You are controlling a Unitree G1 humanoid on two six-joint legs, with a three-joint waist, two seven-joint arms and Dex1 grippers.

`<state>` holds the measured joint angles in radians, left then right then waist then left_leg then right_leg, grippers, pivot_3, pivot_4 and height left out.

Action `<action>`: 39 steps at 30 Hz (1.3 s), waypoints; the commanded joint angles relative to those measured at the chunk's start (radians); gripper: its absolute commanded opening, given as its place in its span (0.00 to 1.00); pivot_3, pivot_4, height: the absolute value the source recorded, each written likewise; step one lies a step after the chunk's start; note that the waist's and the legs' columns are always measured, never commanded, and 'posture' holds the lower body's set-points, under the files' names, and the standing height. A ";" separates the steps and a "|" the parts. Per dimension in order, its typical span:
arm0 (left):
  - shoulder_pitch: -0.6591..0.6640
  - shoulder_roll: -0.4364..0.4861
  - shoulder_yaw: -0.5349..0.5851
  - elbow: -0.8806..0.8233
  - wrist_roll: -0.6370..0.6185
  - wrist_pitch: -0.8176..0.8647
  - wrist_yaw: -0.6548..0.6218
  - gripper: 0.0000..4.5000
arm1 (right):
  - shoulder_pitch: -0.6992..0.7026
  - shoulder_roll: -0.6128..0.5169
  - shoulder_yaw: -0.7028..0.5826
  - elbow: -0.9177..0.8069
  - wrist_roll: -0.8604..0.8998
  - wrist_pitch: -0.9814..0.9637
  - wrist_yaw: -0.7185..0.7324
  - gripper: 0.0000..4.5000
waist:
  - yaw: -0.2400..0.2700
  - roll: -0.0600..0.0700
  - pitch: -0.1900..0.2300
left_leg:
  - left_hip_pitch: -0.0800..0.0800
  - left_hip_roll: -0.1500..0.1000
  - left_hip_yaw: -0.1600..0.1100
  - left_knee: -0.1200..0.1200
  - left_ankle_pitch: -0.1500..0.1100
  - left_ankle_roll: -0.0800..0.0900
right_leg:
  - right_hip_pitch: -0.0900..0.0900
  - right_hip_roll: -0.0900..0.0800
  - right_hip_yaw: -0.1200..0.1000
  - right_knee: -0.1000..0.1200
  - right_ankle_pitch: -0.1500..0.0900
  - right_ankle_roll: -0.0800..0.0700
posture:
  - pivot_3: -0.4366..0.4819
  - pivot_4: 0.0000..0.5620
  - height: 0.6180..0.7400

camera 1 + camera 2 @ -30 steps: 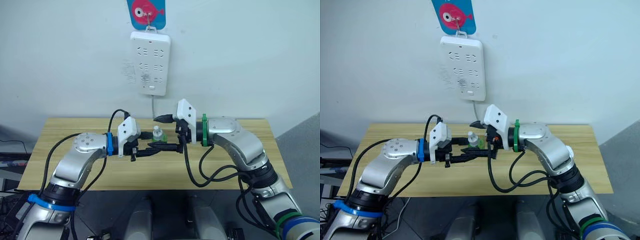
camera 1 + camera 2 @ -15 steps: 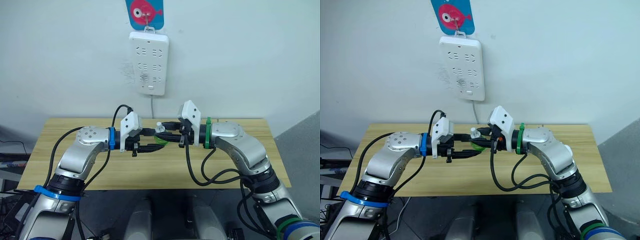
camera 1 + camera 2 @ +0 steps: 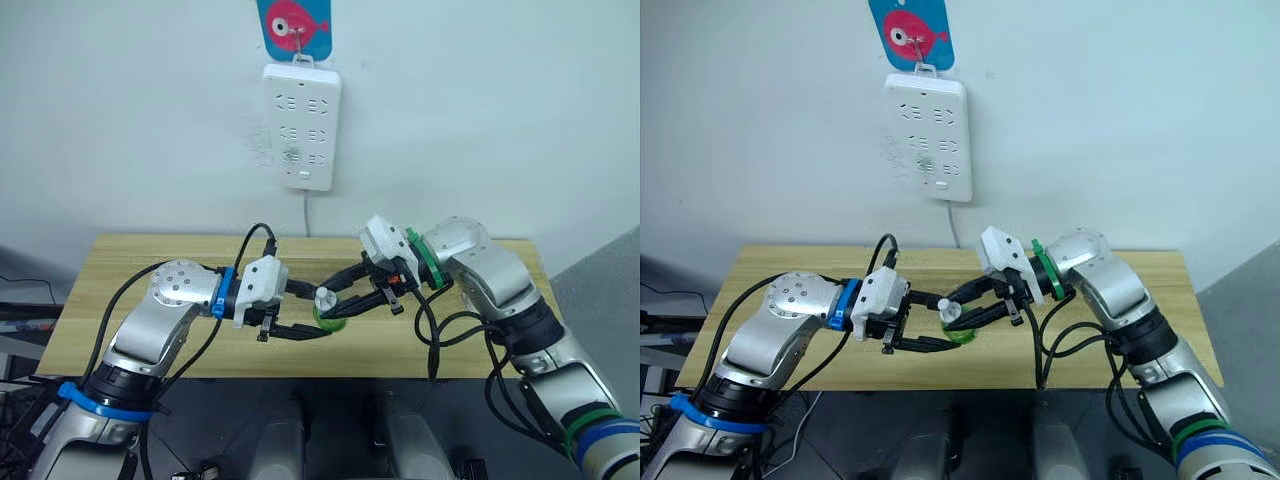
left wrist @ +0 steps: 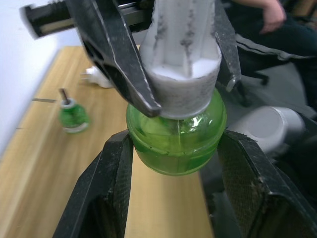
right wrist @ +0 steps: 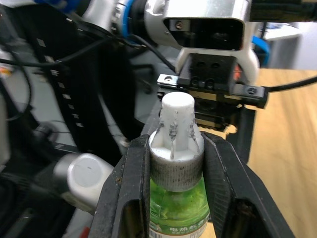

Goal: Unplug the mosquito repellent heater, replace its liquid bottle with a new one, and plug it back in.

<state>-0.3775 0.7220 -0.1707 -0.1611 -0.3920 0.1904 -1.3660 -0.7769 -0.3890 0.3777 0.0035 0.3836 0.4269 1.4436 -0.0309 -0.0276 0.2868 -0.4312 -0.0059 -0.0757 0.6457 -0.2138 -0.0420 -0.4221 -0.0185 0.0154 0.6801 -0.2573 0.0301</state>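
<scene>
Two grippers, one bottle – held in the air over the table's (image 3: 120, 260) near edge

Your left gripper (image 4: 177, 138) reaches in from 9 o'clock, its fingers (image 4: 111, 183) pressed against either side of the bottle's (image 5: 177, 208) round green body; your right gripper (image 5: 177, 136) comes down from 2 o'clock, its jaws clamped on the grey collar under the white cap (image 5: 177, 106), so both have hold of it; the bottle is tilted, cap toward 11 o'clock. The strip (image 3: 300, 125) hangs on the wall at 12 o'clock from the bottle, every socket bare. A second bottle (image 4: 72, 114) stands upright on the table, a white piece (image 4: 98, 77) just beside it – too blurred to say whether that is the heater.
</scene>
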 commanded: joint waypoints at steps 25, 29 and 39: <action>-0.078 -0.049 0.063 0.135 0.022 0.068 0.167 0.49 | 0.176 0.127 -0.098 -0.318 -0.069 0.210 -0.651 0.75 | -0.001 -0.001 -0.004 | 0.000 -0.001 -0.003 0.000 0.005 -0.004 | 0.000 0.000 -0.001 0.002 0.001 -0.002 | 0.45 0.35 1.00; -0.082 -0.047 0.057 0.137 0.022 0.069 0.153 0.49 | 0.179 0.126 -0.088 -0.305 -0.072 0.202 -0.657 0.75 | -0.001 -0.001 -0.004 | 0.000 -0.001 -0.002 0.000 0.005 -0.004 | 0.000 0.000 -0.001 0.002 0.001 -0.002 | 0.45 0.36 1.00; -0.074 -0.047 0.063 0.133 0.022 0.065 0.147 0.49 | 0.177 0.094 -0.074 -0.297 -0.046 0.174 -0.594 0.22 | -0.002 -0.001 -0.004 | 0.000 0.000 -0.002 0.000 0.005 -0.003 | 0.000 0.000 -0.002 0.002 0.002 -0.002 | 0.46 0.36 1.00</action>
<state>-0.4485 0.6717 -0.1202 -0.0015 -0.3644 0.2603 -1.2127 -0.5913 -0.2942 0.2984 -0.2677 0.3071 0.6213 0.8191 -0.0324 -0.0287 0.2826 -0.4312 -0.0063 -0.0773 0.6459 -0.2086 -0.0453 -0.4217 -0.0182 0.0136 0.6824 -0.2557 0.0276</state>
